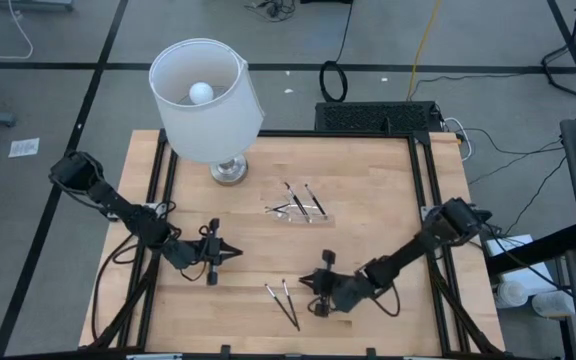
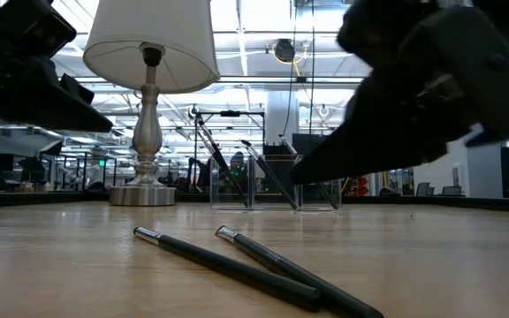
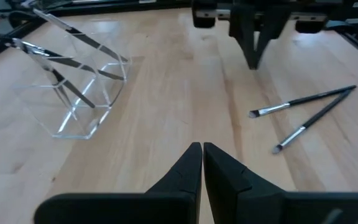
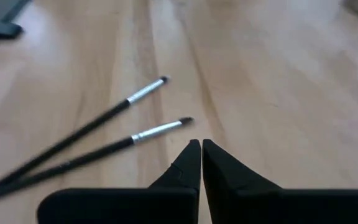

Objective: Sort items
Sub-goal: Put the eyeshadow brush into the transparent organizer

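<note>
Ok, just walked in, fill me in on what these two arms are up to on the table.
They are sorting thin dark brushes. Several already stand in the clear tray near the lamp. Two loose brushes lie crossed at the table's near edge. The right gripper hangs just beside them, shut and holding nothing. The left gripper waits to the left of the middle, also shut and empty. Neither arm is carrying a brush right now.

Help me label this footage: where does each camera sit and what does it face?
High: overhead, facing down on the wooden table; both arms.
Low: tabletop level, facing the white-shaded lamp; arms overhead.
Left wrist: behind shut left fingers, facing the clear plastic tray.
Right wrist: behind shut right fingers.
All share two thin dark brushes.
</note>
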### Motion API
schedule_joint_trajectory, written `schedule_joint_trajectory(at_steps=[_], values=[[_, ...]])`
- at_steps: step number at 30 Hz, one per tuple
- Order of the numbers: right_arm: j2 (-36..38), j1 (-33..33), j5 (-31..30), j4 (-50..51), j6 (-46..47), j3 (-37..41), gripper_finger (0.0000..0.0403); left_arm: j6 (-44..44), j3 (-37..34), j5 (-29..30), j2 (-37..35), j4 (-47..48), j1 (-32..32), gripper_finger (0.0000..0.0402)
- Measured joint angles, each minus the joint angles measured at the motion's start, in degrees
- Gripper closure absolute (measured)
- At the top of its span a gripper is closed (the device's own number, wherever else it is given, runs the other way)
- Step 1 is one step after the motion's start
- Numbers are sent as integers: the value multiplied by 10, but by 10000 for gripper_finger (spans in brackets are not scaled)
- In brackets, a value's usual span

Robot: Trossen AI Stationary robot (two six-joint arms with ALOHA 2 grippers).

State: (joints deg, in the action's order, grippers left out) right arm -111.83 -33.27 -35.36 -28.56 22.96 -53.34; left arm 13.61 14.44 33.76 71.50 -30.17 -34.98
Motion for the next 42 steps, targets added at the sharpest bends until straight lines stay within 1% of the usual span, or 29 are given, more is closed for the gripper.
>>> schedule_joint_trajectory(at_steps=[2, 4, 9, 19, 22, 26, 28, 30, 32, 34, 36, 39, 42], values=[[0, 14, 33, -12, 1, 0, 399, 3, 0, 0, 0, 1, 5, 376], [0, 23, 54, -16, 4, 0, 399, 5, 0, -4, 0, 1, 7, 376], [0, 24, 56, -20, 4, 0, 399, 17, 0, -22, 0, 4, 3, 376], [0, 4, 54, -30, 8, 0, 399, 31, 0, -22, 2, 5, -27, 376], [0, -4, 54, -34, 37, 0, 401, 35, 0, -23, 2, 5, -37, 376], [-8, -11, 59, -37, 124, 0, 401, 43, 0, -22, 2, 6, -50, 376], [-17, -17, 51, -37, 155, 0, 402, 46, 0, -23, 2, 10, -55, 376], [-28, -27, 19, -43, 167, -7, 402, 50, 0, -22, 2, 13, -61, 376], [-42, -40, -16, -32, 162, -34, 402, 51, 0, -22, 2, 13, -67, 376], [-50, -51, -35, 21, 158, -79, 402, 52, 0, -22, 2, 13, -71, 376], [-61, -58, -34, 111, 162, -152, 402, 56, 0, -22, 2, 13, -76, 376], [-77, -60, -38, 289, 179, -268, 403, 57, 0, -22, 2, 13, -81, 376], [-94, -55, -37, 447, 206, -373, 403, 60, 0, -22, 2, 9, -89, 376]])
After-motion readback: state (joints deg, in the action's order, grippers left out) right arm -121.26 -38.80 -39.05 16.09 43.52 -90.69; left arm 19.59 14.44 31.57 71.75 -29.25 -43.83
